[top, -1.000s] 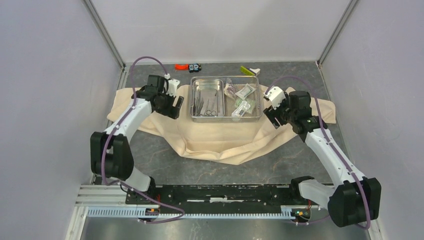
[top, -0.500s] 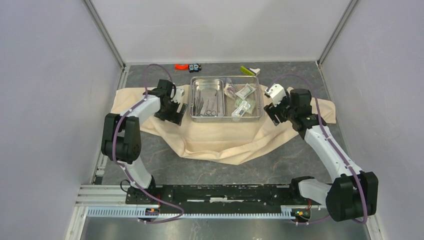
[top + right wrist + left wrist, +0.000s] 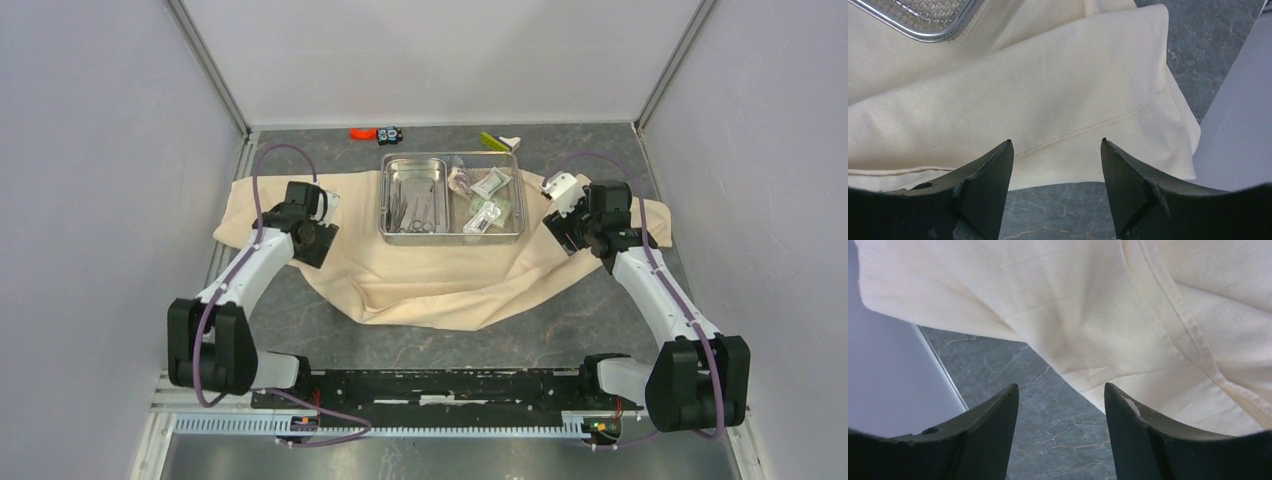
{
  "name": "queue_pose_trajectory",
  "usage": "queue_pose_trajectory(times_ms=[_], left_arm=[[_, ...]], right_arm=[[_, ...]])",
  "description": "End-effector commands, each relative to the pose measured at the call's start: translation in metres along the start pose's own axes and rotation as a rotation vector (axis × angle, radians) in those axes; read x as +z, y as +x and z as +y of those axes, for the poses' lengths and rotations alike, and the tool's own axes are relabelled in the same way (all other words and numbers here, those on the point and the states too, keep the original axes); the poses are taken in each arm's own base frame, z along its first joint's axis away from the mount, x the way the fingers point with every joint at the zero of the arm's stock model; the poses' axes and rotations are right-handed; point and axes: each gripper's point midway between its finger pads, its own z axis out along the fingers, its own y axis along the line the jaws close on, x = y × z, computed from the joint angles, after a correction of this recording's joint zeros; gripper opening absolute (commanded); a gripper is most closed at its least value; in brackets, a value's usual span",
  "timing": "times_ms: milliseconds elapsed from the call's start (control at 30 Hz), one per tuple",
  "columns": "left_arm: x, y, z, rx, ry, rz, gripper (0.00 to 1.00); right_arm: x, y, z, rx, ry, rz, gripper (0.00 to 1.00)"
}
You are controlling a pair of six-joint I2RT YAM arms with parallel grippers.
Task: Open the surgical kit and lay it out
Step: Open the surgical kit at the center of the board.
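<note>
Across the middle of the grey table [image 3: 600, 330] the beige cloth wrap [image 3: 440, 280] lies opened out, with the steel tray [image 3: 452, 238] on its far part. The inner tray [image 3: 414, 163] holds the thin metal instruments [image 3: 415, 212], and the sealed packets [image 3: 488, 200] lie beside it on the right. The left gripper [image 3: 1061, 387] hangs over the wrap's left flap where its edge meets bare table, fingers spread with nothing between them. The right gripper [image 3: 1055, 142] hangs over the right flap's stitched hem, likewise parted and empty. The wrap looks rumpled and doubled over along its near edge and sides, so the step in hand is probably smoothing the flaps flat. To do that well, each gripper should come down on the hem itself and pinch only the top layer. It should then draw outward and low, away from the tray. Pulling both sides evenly would keep the tray from sliding or tipping its contents.
</note>
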Motion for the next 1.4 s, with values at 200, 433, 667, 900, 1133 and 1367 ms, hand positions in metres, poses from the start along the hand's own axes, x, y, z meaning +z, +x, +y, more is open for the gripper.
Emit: queue_pose_trajectory(times_ms=[200,433,667,900,1133,1367], left_arm=[[-0.005,-0.059,-0.012,-0.073,0.133,-0.164,0.85],[0.042,-0.101,-0.026,-0.101,0.203,-0.122,0.84],[0.067,-0.099,-0.024,-0.089,0.172,-0.063,0.73],[0.069,-0.088,-0.024,-0.075,0.176,-0.032,0.43],[0.067,-0.077,-0.02,-0.105,0.204,-0.015,0.17],[0.026,-0.083,-0.015,-0.143,0.254,-0.13,0.02]], right_arm=[[0.011,-0.01,-0.006,-0.007,-0.018,-0.014,0.71],[0.013,-0.006,-0.001,0.002,-0.033,-0.013,0.71],[0.012,-0.005,-0.004,-0.007,-0.018,-0.008,0.7],[0.015,-0.005,-0.01,-0.005,-0.003,0.001,0.7],[0.015,0.003,-0.029,0.026,0.069,0.045,0.7],[0.02,0.033,-0.056,0.192,0.067,0.101,0.71]])
